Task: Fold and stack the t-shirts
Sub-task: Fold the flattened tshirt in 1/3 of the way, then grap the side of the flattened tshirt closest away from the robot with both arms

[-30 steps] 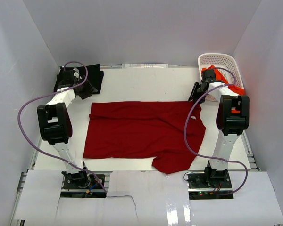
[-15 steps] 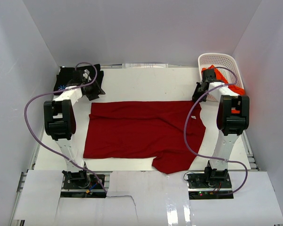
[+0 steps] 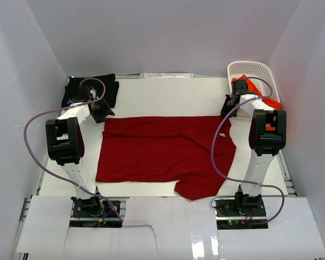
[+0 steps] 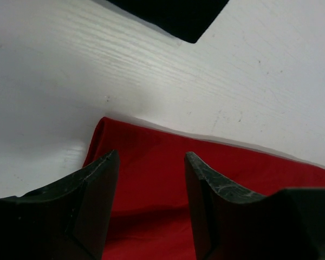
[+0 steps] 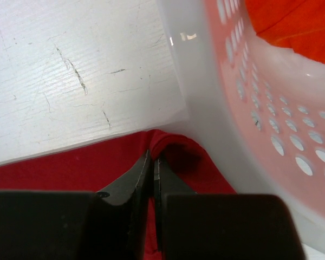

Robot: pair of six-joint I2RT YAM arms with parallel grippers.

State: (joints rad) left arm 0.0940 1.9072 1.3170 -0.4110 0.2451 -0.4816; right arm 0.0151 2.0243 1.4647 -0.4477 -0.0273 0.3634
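A plain dark red t-shirt (image 3: pixel 162 149) lies spread flat in the middle of the table. My right gripper (image 3: pixel 226 111) is shut on its far right corner (image 5: pixel 162 142), pinching a fold of cloth right beside the basket. My left gripper (image 3: pixel 100 112) is open just above the shirt's far left corner (image 4: pixel 105 130), with red cloth showing between its fingers. A black t-shirt (image 3: pixel 97 89) lies folded at the far left; its corner shows in the left wrist view (image 4: pixel 179 19). An orange-red t-shirt (image 3: pixel 248 86) lies in the basket, also in the right wrist view (image 5: pixel 292 21).
A white slotted plastic basket (image 3: pixel 260 69) stands at the far right corner, its wall (image 5: pixel 249 124) close beside my right gripper. White walls enclose the table. Purple cables loop from both arms over the table.
My left gripper has moved from over the black shirt toward the near side, down to the dark red shirt's far left corner. The right arm and shirt have stayed in place.
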